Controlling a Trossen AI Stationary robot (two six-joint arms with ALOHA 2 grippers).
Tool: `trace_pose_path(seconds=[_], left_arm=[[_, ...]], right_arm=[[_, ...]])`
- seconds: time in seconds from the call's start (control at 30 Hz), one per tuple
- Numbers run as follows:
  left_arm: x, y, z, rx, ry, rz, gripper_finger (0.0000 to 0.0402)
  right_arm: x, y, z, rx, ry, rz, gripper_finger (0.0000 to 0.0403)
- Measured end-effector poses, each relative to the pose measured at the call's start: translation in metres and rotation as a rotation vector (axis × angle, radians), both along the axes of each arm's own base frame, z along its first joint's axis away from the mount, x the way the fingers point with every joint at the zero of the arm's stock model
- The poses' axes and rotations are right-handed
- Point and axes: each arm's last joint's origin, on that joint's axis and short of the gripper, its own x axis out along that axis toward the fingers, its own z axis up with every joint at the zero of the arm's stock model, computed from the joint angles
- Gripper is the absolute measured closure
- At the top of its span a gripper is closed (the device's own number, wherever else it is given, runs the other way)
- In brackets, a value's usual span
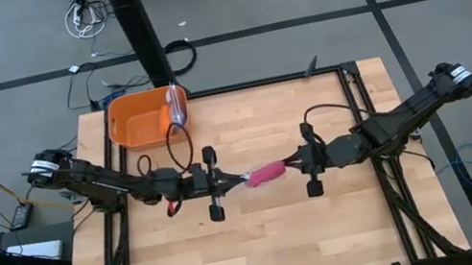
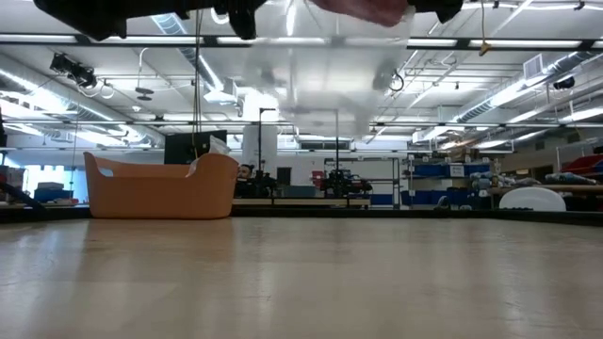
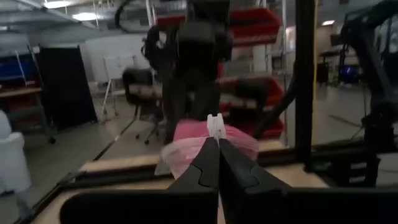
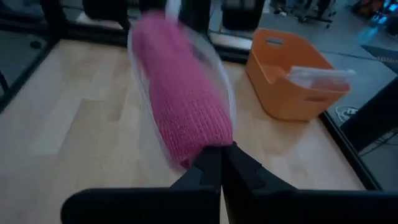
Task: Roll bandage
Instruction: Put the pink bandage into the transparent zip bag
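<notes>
Overhead, knitted magenta bandage (image 4: 186,118) roll

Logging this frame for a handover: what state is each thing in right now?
Bandage: a compact roll inside a clear plastic bag, held up off the table between both arms.
Left end effector: shut, pinching the bag's edge.
Right end effector: shut at the roll's other end.
Orange tub: upright at the table's far left, with clear plastic leaning at its rim.
</notes>
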Motion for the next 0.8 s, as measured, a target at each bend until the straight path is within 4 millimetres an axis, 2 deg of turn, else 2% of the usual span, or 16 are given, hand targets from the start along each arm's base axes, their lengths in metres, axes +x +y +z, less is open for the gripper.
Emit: trace_pose_path(seconds=[0.17,0.53,0.63,0.8], left_arm=[[0.001,0.003,-0.008,0.006,0.067,0.071,0.04],[0.001,0.004,-0.008,-0.017,0.07,0.101,0.04],[0.001,0.003,-0.005,-0.021,0.046,0.083,0.04],[0.0,-0.002,-0.001,-0.004,0.007,0.065,0.04]], right_arm=[[-0.004,0.001,0.011,0.031,-0.053,0.045,0.0401],[-0.006,0.003,0.01,0.043,-0.035,0.089,0.0399],[-0.013,0.001,0.014,0.069,-0.038,0.087,0.0378],[-0.036,-0.005,0.017,0.128,0.006,0.01,0.0318]])
